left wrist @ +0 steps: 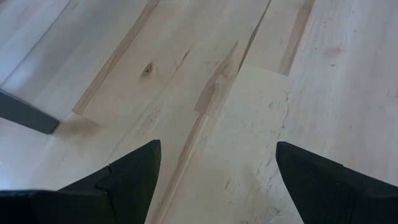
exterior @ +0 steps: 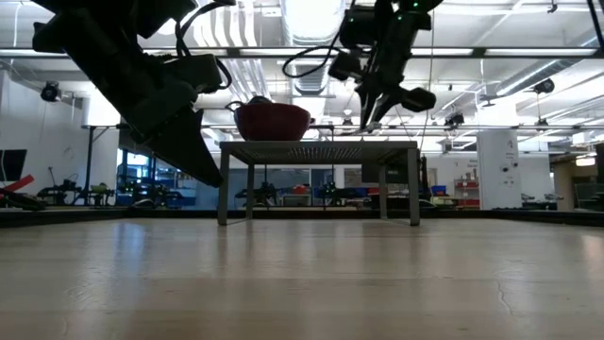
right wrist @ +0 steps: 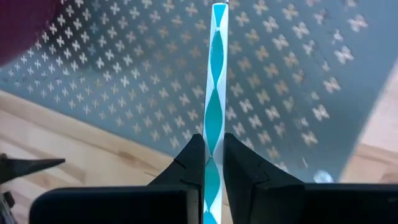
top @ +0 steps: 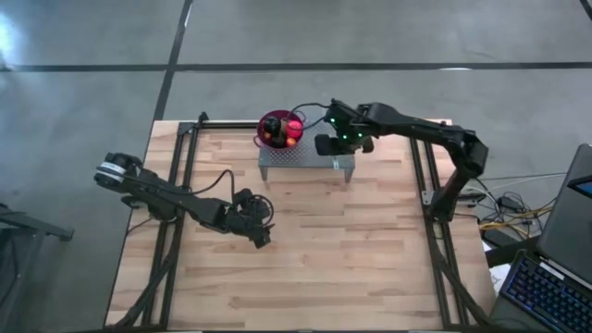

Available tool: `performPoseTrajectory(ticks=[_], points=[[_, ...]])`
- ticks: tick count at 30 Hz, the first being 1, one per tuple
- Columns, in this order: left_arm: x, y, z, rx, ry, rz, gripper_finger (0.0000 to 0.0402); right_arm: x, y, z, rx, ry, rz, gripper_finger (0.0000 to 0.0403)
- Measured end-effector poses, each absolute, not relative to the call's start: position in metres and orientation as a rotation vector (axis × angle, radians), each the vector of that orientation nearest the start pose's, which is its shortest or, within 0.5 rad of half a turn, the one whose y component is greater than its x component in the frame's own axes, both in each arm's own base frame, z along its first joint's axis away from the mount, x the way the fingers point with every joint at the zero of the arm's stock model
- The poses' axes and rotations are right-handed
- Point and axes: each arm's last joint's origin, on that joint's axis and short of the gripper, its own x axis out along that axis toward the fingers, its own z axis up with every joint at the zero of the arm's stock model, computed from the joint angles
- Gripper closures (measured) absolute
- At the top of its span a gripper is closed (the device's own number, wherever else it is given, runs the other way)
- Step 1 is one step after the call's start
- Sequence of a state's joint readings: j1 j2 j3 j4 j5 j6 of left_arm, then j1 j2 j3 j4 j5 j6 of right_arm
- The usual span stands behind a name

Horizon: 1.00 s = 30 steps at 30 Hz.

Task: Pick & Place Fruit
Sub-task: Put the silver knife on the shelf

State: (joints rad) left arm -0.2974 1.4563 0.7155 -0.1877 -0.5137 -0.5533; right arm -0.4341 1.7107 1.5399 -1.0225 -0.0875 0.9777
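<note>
Between the right gripper's (right wrist: 212,163) two dark fingers, a slim teal-and-white stick (right wrist: 215,81) is pinched tight, running straight out ahead of the jaws over a grey perforated metal stand (top: 305,159). Just beside that gripper, on the same stand, sits a purple colander bowl (top: 275,118) holding the fruit (top: 289,131), red and orange pieces showing. Well apart, the left gripper (left wrist: 214,171) hangs low over the bare wooden table (top: 351,259), its jaws spread wide with nothing between them.
</note>
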Motion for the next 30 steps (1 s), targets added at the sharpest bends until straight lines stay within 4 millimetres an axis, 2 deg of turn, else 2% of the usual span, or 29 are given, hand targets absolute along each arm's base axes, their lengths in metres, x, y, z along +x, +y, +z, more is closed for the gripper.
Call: performPoseTrajectory(ticks=[3,11,21,30], points=[[0.259,-0.064,0.17,-0.151,0.764,0.425,0.008,0.318,-0.147,0.288,1.152,0.946,-0.866,0.0376],[0.259,-0.064,0.17,-0.151,0.764,0.425,0.008,0.312,-0.156,0.286,1.164,0.947,-0.898,0.0376],[0.259,-0.064,0.17,-0.151,0.764,0.425,0.008,0.313,-0.158,0.285,1.14,0.936,-0.887,0.0376],[0.259,-0.064,0.17,-0.151,0.764,0.425,0.008,0.321,-0.161,0.271,1.147,0.967,-0.866,0.0376]])
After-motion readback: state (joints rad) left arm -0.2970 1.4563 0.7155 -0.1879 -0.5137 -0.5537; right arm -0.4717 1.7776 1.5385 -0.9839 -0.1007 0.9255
